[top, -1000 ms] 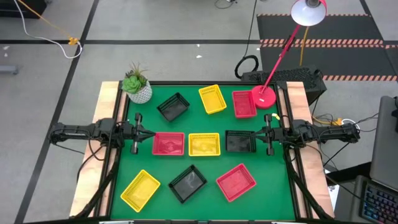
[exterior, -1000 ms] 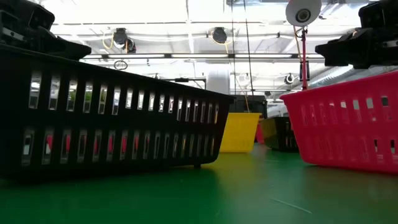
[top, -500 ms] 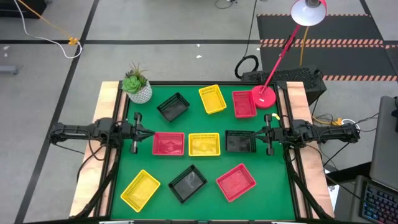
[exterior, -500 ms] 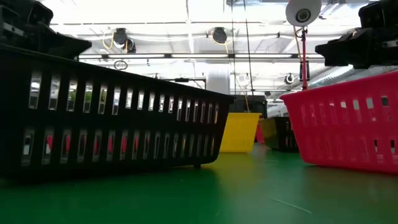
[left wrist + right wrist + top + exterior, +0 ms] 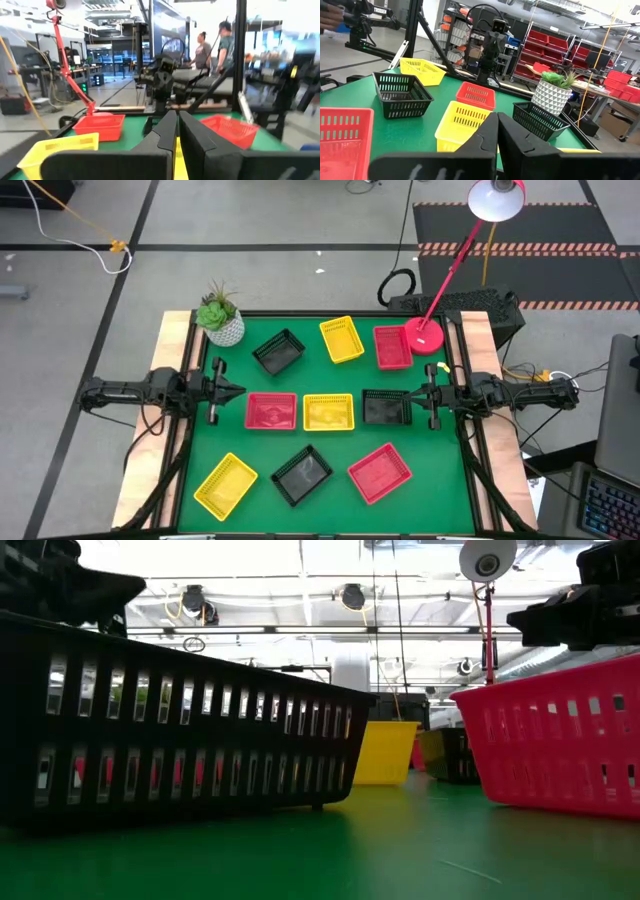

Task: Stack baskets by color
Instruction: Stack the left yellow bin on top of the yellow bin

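Nine small mesh baskets sit on their bottoms on the green table (image 5: 350, 442). The far row holds a black basket (image 5: 278, 352), a yellow one (image 5: 342, 339) and a red one (image 5: 392, 347). In the middle row are red (image 5: 271, 411), yellow (image 5: 328, 412) and black (image 5: 386, 408). The near row has yellow (image 5: 226, 485), black (image 5: 302, 474) and red (image 5: 379, 472). My left gripper (image 5: 238, 391) is shut at the table's left edge, just left of the middle red basket. My right gripper (image 5: 412, 396) is shut at the right edge, beside the middle black basket. Neither holds anything.
A white plant pot (image 5: 222, 325) stands at the far left corner. A round red lamp base (image 5: 424, 336) stands at the far right corner, its arm slanting up to the lamp head (image 5: 497, 198). Two people (image 5: 202, 50) stand beyond the table in the left wrist view.
My left gripper has tipped its fingers upward a little and risen slightly at the table's left edge. It stays shut. No basket has moved.
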Motion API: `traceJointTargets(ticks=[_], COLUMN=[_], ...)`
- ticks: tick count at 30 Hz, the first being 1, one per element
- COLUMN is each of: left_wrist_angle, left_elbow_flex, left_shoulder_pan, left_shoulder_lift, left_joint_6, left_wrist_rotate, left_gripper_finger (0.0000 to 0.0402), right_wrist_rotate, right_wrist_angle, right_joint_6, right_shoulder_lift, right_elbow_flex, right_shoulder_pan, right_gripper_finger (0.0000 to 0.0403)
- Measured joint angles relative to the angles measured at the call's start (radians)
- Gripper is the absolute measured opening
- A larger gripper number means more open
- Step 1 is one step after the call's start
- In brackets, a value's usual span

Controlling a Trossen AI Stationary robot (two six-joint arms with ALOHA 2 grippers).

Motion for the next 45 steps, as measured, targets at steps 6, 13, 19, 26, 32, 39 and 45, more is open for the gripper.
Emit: traceJointTargets(ticks=[6, 13, 19, 26, 32, 39, 45], left_wrist_angle=[-0.048, -0.230, -0.376, -0.568, -0.742, -0.786, -0.780], left_elbow_flex=[0.136, 0.449, 0.744, 1.064, 1.253, 1.280, 1.280], left_shoulder_pan=[-0.010, -0.024, -0.024, -0.024, -0.024, -0.024, -0.024], left_shoulder_lift=[0.052, 0.232, 0.415, 0.593, 0.704, 0.761, 0.801], left_joint_6=[-0.079, -0.021, -0.001, 0.013, 0.018, 0.041, 0.118], left_wrist_rotate=[0.004, 0.009, 0.009, 0.009, 0.009, 0.008, 0.008], left_gripper_finger=[0.0004, 0.0002, 0.0002, 0.0004, 0.0005, 0.0005, 0.0005], right_wrist_rotate=[0.000, 0.000, 0.000, 0.000, 0.000, 0.000, 0.000], right_wrist_angle=[0.000, 0.000, 0.000, 0.000, 0.002, 0.003, 0.004], right_joint_6=[0.000, 0.000, 0.000, 0.000, 0.003, 0.018, 0.017], right_shoulder_lift=[0.000, 0.000, 0.000, 0.000, 0.000, 0.000, 0.000], right_elbow_flex=[0.000, 0.000, 0.000, 0.000, 0.000, 0.000, 0.000], right_shoulder_pan=[0.000, 0.000, 0.000, 0.000, 0.000, 0.000, 0.000], right_gripper_finger=[0.0000, 0.0000, 0.0000, 0.0000, 0.0000, 0.0000, 0.0000])
